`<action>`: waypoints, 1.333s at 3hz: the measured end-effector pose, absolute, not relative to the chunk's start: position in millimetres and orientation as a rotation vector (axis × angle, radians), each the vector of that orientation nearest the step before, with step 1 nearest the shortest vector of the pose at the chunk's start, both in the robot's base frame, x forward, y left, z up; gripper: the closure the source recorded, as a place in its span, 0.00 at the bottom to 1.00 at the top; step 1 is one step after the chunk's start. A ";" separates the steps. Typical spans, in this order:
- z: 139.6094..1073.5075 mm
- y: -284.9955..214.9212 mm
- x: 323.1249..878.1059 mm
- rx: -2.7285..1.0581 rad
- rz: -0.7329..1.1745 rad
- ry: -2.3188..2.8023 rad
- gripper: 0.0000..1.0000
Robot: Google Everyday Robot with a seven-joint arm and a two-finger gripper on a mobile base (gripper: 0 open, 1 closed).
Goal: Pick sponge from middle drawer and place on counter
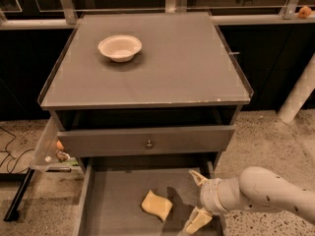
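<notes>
Find sponge (156, 205) lying flat on floor of open drawer (115, 200), a little right of centre and toward near edge. Pale yellow, wavy outline, one corner pointing left. Nothing touching it.

Find hand (191, 200) inside same drawer, just right of sponge and apart from it, with a strip of dark shadow between. Fingers (198, 221) spread wide, one toward drawer's back, the other toward the front, both cream-coloured. Holding nothing. Lower fingertip possibly resting on drawer floor; cannot tell from this angle.

Trace white arm (273, 194) from hand out to right edge of view, over speckled floor (266, 141) beside cabinet.

Above open drawer, note shut drawer front (108, 142) with small round knob (148, 144) at centre. Above that, a dark open slot under table (187, 63).

On table, note only white bowl (120, 47), back left, upright, well apart from sponge and hand. Grey matte top, thin raised rims at sides, pale worn spots along front edge.

At cabinet's left side, note clear bin (47, 144) hanging open, small items inside too small to name. At far right, a white post (299, 93) leaning against dark background.
</notes>
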State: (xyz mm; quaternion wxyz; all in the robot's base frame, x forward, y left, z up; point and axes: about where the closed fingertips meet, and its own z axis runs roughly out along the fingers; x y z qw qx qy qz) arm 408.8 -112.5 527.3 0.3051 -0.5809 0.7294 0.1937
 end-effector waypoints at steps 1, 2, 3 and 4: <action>506.2 -103.1 405.8 -1.535 0.543 1.942 0.00; 457.8 -83.9 405.9 -1.520 0.598 1.957 0.00; 415.0 -59.7 407.2 -1.491 0.656 1.970 0.00; 385.4 -42.7 412.0 -1.459 0.697 1.978 0.00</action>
